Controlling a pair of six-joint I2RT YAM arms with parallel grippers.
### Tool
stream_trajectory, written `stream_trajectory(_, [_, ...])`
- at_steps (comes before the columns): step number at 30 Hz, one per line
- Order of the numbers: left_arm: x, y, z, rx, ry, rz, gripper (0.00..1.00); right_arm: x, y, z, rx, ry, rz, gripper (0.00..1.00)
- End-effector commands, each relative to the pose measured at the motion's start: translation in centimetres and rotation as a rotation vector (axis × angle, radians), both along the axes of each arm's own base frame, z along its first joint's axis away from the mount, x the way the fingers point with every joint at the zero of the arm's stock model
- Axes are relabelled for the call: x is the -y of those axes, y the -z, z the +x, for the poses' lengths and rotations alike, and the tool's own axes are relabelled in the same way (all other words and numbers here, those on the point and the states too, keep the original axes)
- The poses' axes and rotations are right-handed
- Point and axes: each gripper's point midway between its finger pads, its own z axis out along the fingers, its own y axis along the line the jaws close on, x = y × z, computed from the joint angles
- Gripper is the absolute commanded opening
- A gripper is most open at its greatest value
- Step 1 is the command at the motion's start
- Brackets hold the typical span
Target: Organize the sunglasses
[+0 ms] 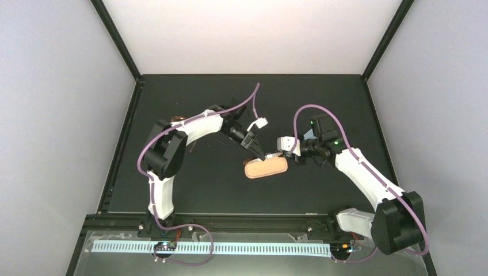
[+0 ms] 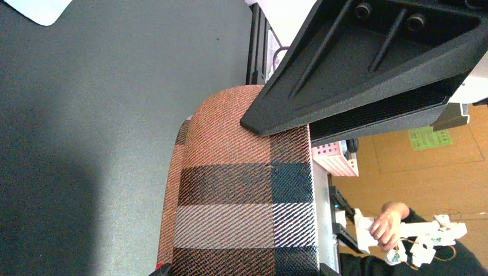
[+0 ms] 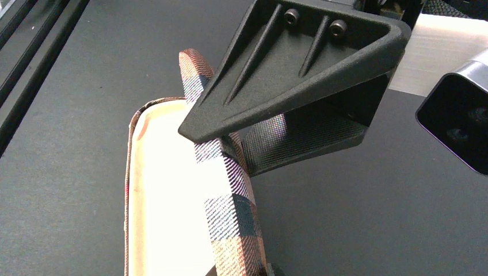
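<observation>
The oblong plaid case [image 1: 266, 168] lies mid-table, its cream inside [image 3: 161, 201] showing beside the raised plaid lid [image 3: 230, 218]. My left gripper [image 1: 259, 155] spans the case's plaid width [image 2: 230, 190], with its fingertips [image 2: 244, 270] against both sides. From the right, my right gripper [image 1: 286, 154] has its fingertips [image 3: 241, 271] pinched on the lid's thin edge. Of the sunglasses [image 1: 178, 119], only a reddish-brown bit shows, behind the left arm's elbow at the back left. The rest is hidden by the arm.
A light-blue cloth [image 2: 34, 8] lies on the black mat [image 1: 230, 195] beyond the case. Black frame posts [image 1: 124, 144] and rails border the mat on the left and right. The left wrist's camera housing [image 3: 454, 115] hangs close to my right gripper.
</observation>
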Motion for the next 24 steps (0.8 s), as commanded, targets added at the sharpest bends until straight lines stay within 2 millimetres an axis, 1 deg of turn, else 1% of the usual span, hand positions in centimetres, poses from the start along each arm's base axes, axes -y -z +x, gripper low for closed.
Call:
stream_trajectory(1, [0.5, -3.2, 0.9, 0.039, 0.004, -0.102, 0.56, 0.3, 0.2, 0.6, 0.010, 0.039, -0.016, 0.01])
stream_trajectory(4, [0.0, -3.2, 1.4, 0.052, -0.017, -0.102, 0.68, 0.3, -0.1, 0.4, 0.005, 0.036, -0.013, 0.01])
stream_trajectory(7, [-0.5, -3.2, 2.1, 0.064, -0.046, -0.096, 0.78, 0.3, -0.2, 0.2, -0.006, 0.034, -0.012, 0.01])
stream_trajectory(12, [-1.8, -2.8, 4.0, 0.096, -0.119, -0.055, 0.97, 0.2, -0.5, 0.2, -0.019, 0.044, 0.005, 0.01])
stream_trajectory(15, [-2.7, -3.0, 5.1, 0.130, -0.167, -0.036, 0.99, 0.0, -0.5, 0.6, -0.050, 0.064, 0.019, 0.01])
stream_trajectory(17, [-3.5, -3.3, 6.1, 0.159, -0.209, -0.021, 0.99, -0.1, -0.4, 1.3, -0.065, 0.095, 0.030, 0.01])
stream_trajectory(21, [-5.7, -4.7, 8.4, 0.280, -0.313, 0.027, 0.99, -0.6, -0.4, 3.6, -0.035, 0.200, 0.048, 0.01])
stream_trajectory(24, [-7.7, -6.3, 10.2, 0.399, -0.392, 0.060, 0.99, -1.0, 0.0, 5.5, 0.018, 0.287, 0.052, 0.01])
